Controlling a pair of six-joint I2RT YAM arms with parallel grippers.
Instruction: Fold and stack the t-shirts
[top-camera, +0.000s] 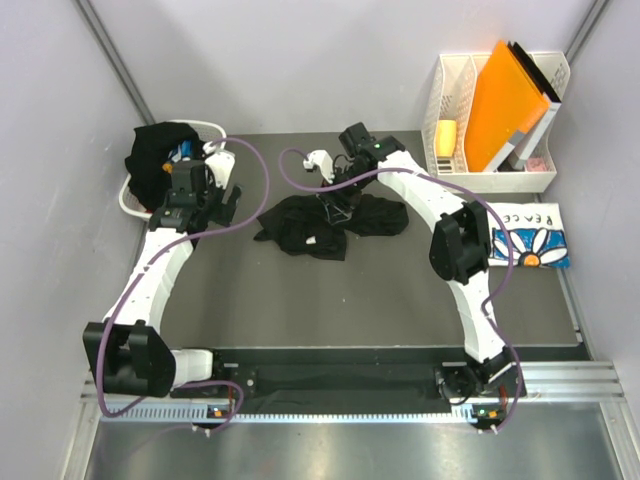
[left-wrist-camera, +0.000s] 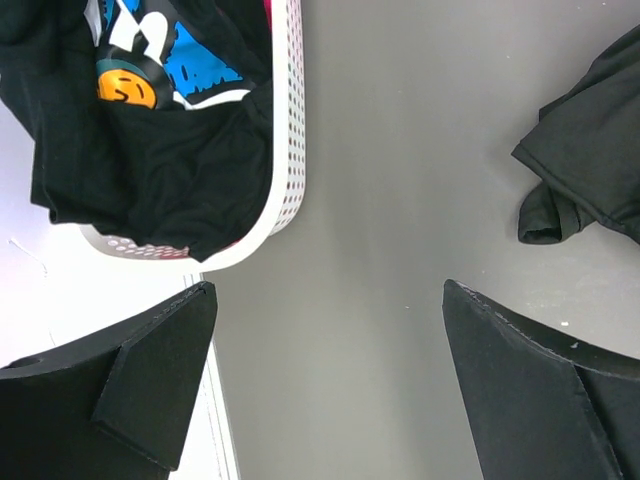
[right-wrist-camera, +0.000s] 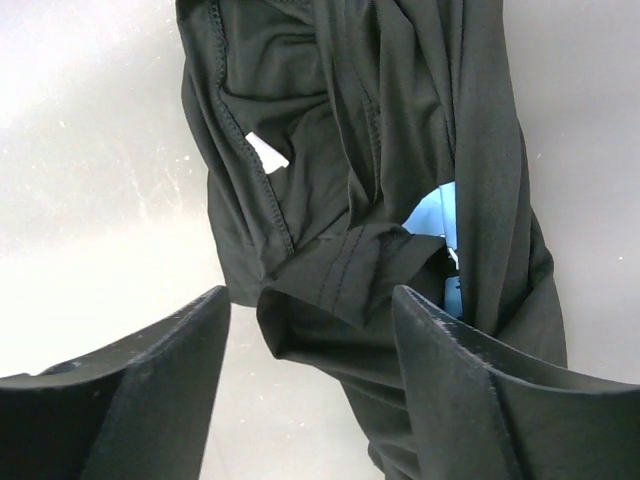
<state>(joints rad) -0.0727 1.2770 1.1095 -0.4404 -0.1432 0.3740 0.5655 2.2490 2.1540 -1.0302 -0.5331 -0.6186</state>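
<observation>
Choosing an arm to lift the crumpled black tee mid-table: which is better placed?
Right. Its gripper sits over the black tee, jaws straddling a fold. The left gripper is open above bare table by the basket, the tee off to one side.

Your three views.
Top external: high behind your arm bases, facing down over the table (top-camera: 300, 290). Left wrist: downward past its fingers (left-wrist-camera: 150, 380), crumpled black tee (left-wrist-camera: 590, 150) beyond the right-hand finger. Right wrist: close over that tee, between its fingers (right-wrist-camera: 500, 410).
</observation>
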